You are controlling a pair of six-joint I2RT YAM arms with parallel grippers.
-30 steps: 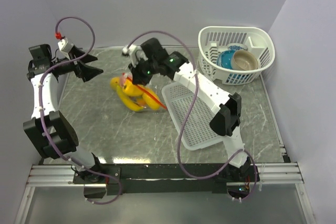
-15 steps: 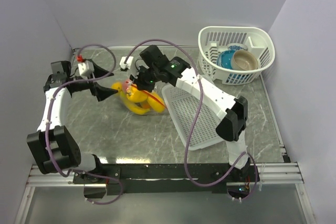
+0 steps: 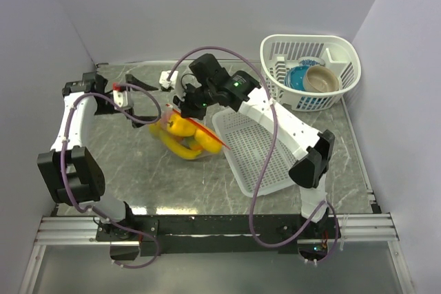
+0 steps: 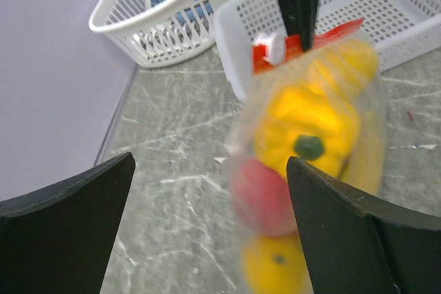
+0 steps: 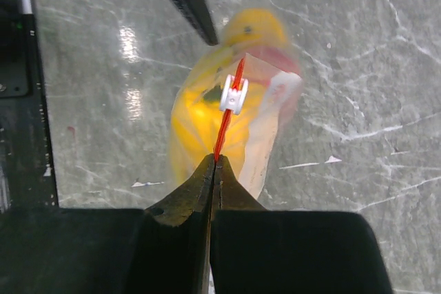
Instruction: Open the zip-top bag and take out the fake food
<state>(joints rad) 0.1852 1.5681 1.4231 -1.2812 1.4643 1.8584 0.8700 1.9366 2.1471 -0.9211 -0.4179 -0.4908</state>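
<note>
Being swung in from the left edge of the tabletop (image 3: 131, 170) over the last second, the left end effector (image 3: 146, 99) is now being held just beside the bag (image 3: 187, 137). Its fingers are spread wide apart, with nothing between them yet. The bag is being held up by the right end effector (image 5: 215, 160), which is being kept clamped together on the red zip strip (image 5: 225, 129) near the white slider (image 5: 234, 94). Whether the bag's bottom is resting on the tabletop cannot be told. The food (image 4: 303, 118) is still being enclosed, and the strip is appearing shut. A second grip for opening the bag is probably being prepared.
</note>
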